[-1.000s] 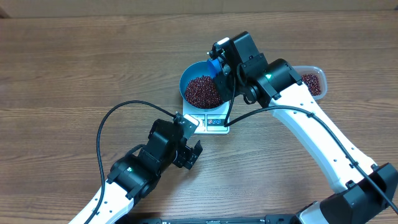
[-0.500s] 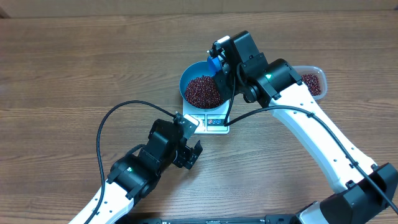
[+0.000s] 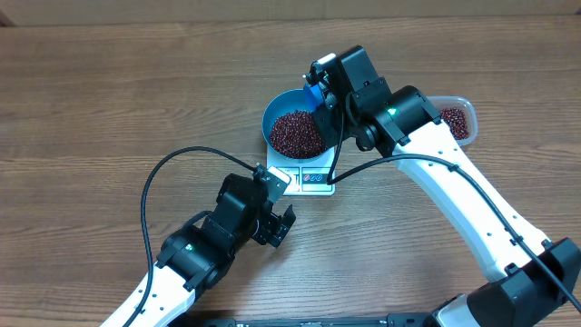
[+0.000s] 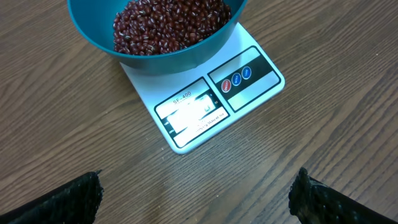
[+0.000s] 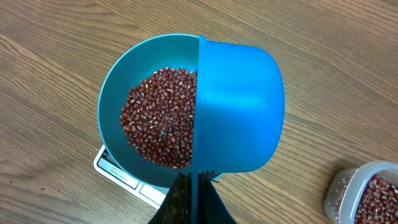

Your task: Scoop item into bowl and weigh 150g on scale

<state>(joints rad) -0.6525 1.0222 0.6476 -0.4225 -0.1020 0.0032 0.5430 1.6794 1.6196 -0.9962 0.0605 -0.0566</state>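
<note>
The blue bowl (image 3: pixel 283 113) stands on the white scale (image 3: pixel 307 178) and holds a heap of dark red-brown beans (image 3: pixel 295 133). In the right wrist view the same bowl (image 5: pixel 115 93) and beans (image 5: pixel 158 115) lie below a small blue scoop (image 5: pixel 239 106), turned on its side over the bowl's right rim. My right gripper (image 5: pixel 194 179) is shut on the scoop's handle. From above, the scoop (image 3: pixel 313 94) shows at the bowl's far right edge. My left gripper (image 4: pixel 196 190) hangs open over bare wood just in front of the scale (image 4: pixel 249 90), holding nothing.
A clear plastic tub (image 3: pixel 457 120) with more beans sits at the right, behind the right arm; its corner (image 5: pixel 367 193) shows in the right wrist view. A black cable (image 3: pixel 159 177) loops left of the left arm. Wooden tabletop all around.
</note>
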